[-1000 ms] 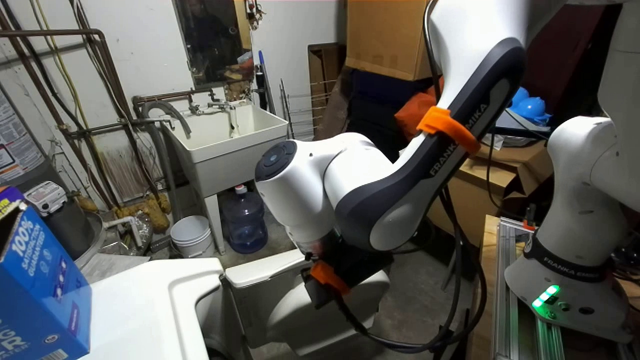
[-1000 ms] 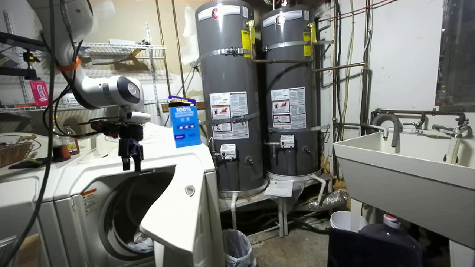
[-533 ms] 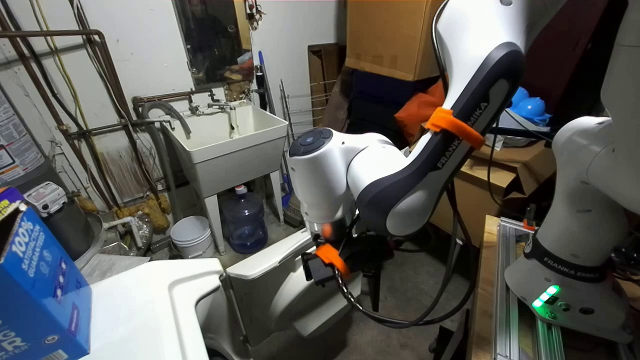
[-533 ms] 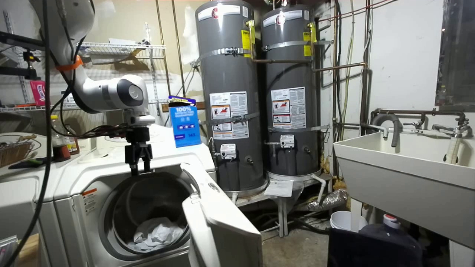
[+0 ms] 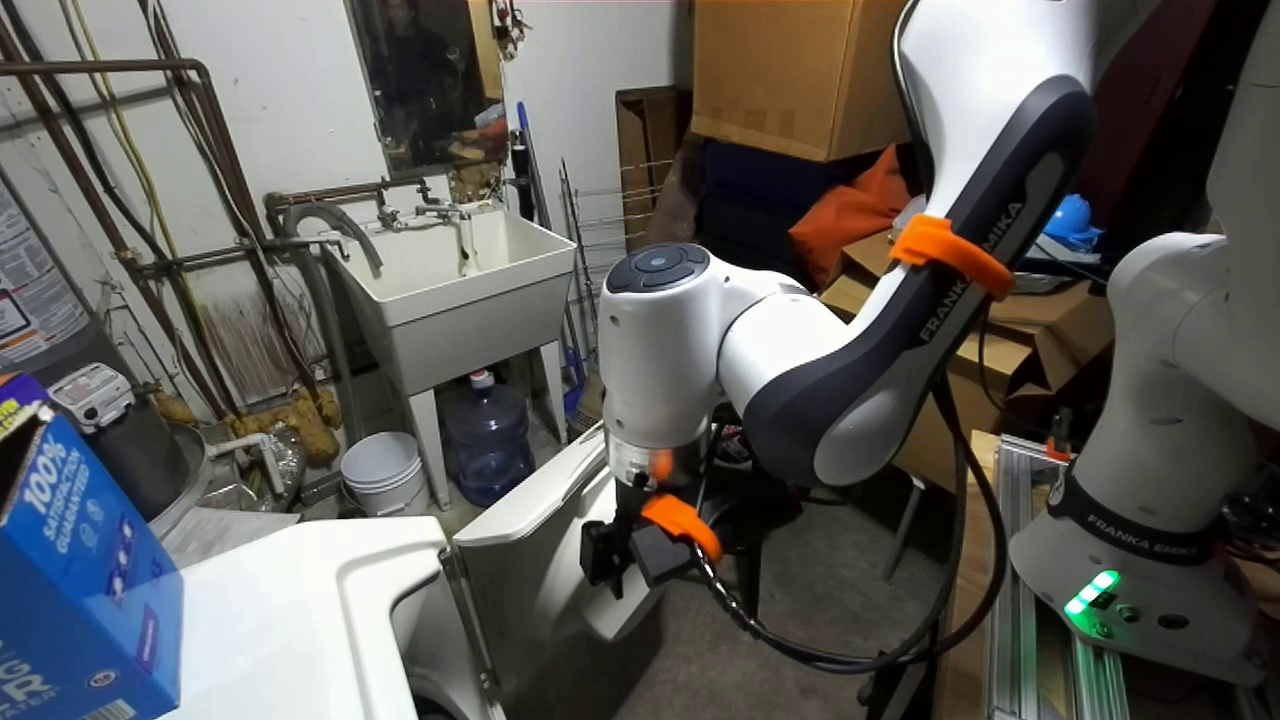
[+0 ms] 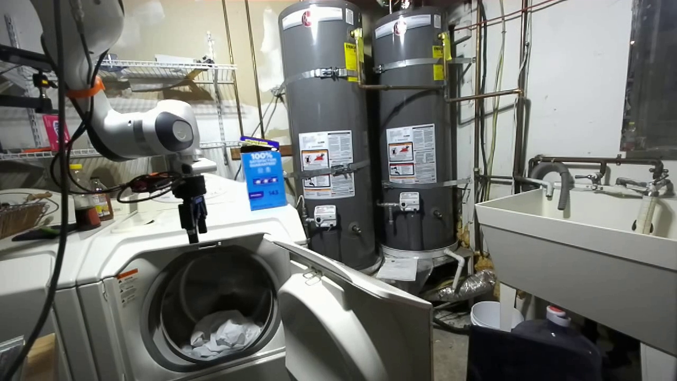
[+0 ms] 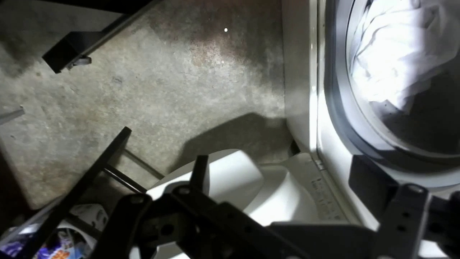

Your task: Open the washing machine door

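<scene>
The washing machine is a white front-loading machine [image 6: 124, 323] with a round drum opening; its white top [image 5: 290, 620] and its front edge [image 7: 332, 144] show too. Its white door [image 6: 402, 328] hangs from a side hinge and stands wide open, away from the opening. The door also shows in an exterior view [image 5: 530, 610] and in the wrist view [image 7: 233, 176], with its rounded inner bulge facing the camera. My gripper [image 6: 198, 234] points down in front of the machine's top edge, left of the door. Its fingers [image 7: 282, 176] are spread with nothing between them. Contact with the door is not seen.
White cloth [image 6: 225, 333] lies in the drum. A blue box [image 6: 264, 180] stands on the machine's top. A dark stand [image 7: 104, 158] is on the floor near the door. Cables [image 5: 830, 655] hang from the wrist. A utility sink [image 5: 480, 290] stands behind.
The door has swung from partly open to wide open, uncovering the drum. The arm has drawn back toward its base and the gripper has turned.
</scene>
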Robot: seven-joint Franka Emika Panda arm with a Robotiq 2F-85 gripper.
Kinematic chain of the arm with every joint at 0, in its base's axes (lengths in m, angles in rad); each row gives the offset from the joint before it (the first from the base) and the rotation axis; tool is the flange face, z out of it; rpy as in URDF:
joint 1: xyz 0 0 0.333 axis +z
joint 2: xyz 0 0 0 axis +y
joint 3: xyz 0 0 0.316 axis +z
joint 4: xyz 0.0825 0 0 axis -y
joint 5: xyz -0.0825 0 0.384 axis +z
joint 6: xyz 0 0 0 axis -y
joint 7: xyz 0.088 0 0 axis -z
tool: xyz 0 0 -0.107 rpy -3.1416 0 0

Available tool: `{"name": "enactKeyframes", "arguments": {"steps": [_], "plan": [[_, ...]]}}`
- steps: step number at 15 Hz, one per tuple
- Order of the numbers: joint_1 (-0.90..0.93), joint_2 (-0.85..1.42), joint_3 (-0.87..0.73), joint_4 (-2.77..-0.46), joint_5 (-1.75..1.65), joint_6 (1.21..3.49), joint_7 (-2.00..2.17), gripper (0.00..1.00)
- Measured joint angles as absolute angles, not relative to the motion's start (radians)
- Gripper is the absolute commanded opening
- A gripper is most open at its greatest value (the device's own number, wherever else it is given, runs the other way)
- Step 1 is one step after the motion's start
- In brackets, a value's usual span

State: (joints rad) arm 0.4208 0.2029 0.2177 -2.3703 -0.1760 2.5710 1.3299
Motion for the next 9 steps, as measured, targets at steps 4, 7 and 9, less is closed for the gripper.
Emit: {"name": "enactKeyframes", "arguments": {"steps": [4, 7, 9], "plan": [[0.412, 0.195, 0.258, -2.371, -0.16, 2.607, 1.119, 1.0], [0.4, 0.195, 0.263, -2.371, -0.147, 2.623, 1.038, 1.0], [0.398, 0.195, 0.263, -2.371, -0.147, 2.623, 1.028, 1.0]]}}
